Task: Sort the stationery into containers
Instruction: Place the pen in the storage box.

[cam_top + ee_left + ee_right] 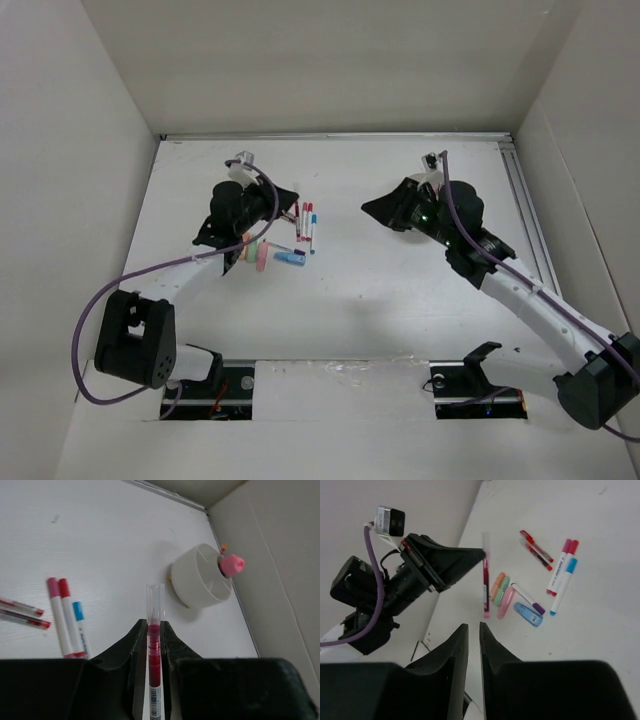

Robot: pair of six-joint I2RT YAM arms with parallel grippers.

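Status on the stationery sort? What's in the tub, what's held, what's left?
Barely started. Done: a pink-topped piece stands in the round white tub; the other compartments in view look empty. In hand: the left gripper is shut on a red pen, lifted off the table. The right gripper holds nothing. Left: two red pens, four markers, pastel pieces and a blue piece.

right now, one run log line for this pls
left gripper: shut on red pen, lifted | right gripper: nearly shut, empty | white tub: holds pink piece | other stationery: on table
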